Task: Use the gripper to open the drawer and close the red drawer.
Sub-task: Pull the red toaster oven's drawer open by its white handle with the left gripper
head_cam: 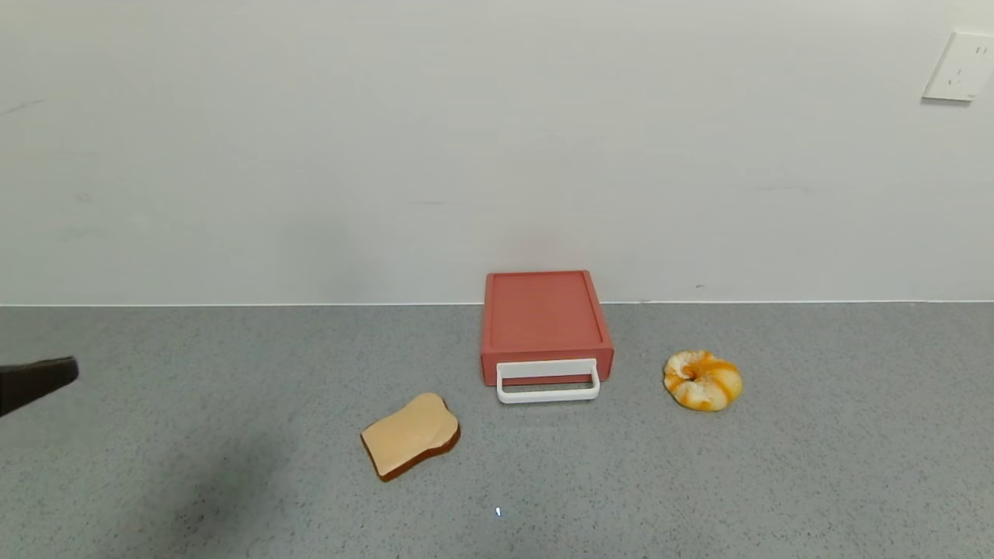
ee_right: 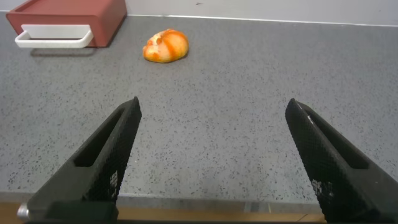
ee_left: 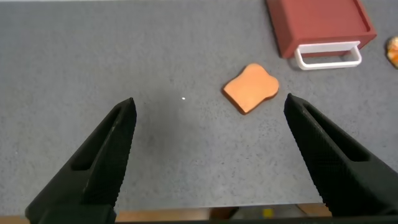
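The salmon-red drawer [head_cam: 543, 322] stands against the back wall at the middle of the grey counter, its tray pushed in and its white loop handle [head_cam: 548, 382] facing me. It also shows in the left wrist view [ee_left: 317, 25] and the right wrist view [ee_right: 68, 15]. My left gripper [ee_left: 210, 109] is open and empty, well to the left of the drawer near the counter's front; one finger shows at the head view's left edge [head_cam: 39, 380]. My right gripper [ee_right: 212, 112] is open and empty over the counter's front right, out of the head view.
A toast slice [head_cam: 410, 435] lies in front-left of the drawer, also in the left wrist view [ee_left: 250, 88]. A glazed bun [head_cam: 702, 380] lies to the drawer's right, also in the right wrist view [ee_right: 165, 46]. A wall socket [head_cam: 960, 67] is at upper right.
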